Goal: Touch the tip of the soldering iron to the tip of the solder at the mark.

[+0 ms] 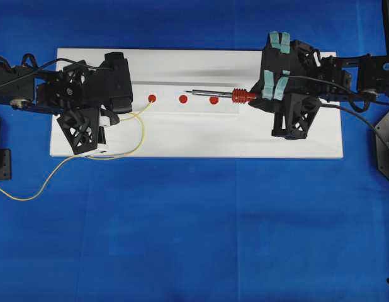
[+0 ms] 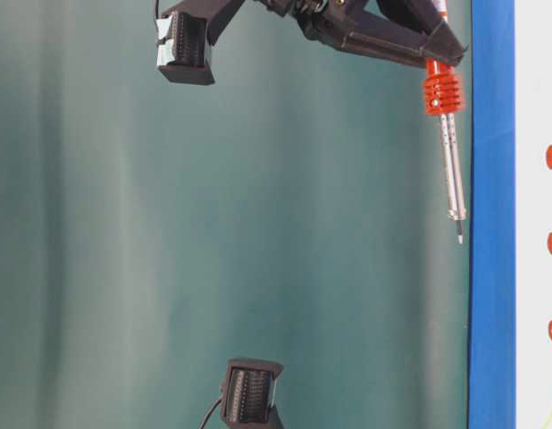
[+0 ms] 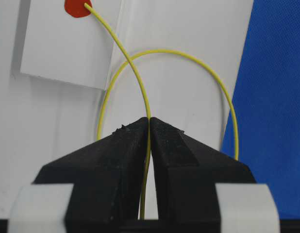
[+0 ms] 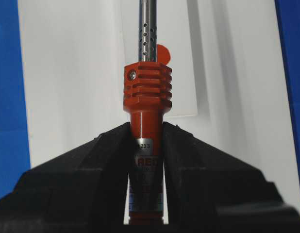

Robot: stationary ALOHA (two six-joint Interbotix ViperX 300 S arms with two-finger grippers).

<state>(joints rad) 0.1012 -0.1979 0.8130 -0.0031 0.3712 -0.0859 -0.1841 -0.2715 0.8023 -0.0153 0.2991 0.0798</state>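
Note:
The solder (image 3: 138, 77) is a thin yellow wire pinched between the jaws of my left gripper (image 3: 149, 119), which is shut on it. Its tip rests on the leftmost red mark (image 3: 77, 8), also seen from overhead as the mark (image 1: 152, 98) by my left gripper (image 1: 122, 116). My right gripper (image 4: 146, 129) is shut on the red handle of the soldering iron (image 4: 146, 90). The iron (image 1: 219, 94) lies level above the board, its point near the middle mark. At table level the soldering iron (image 2: 451, 161) hangs clear of the board.
A white board (image 1: 245, 141) lies on the blue cloth and carries a middle mark (image 1: 183, 99) and a right mark (image 1: 213, 100). The slack solder (image 1: 37, 189) loops off the board's left front corner. Black cords (image 1: 364, 116) trail at the right.

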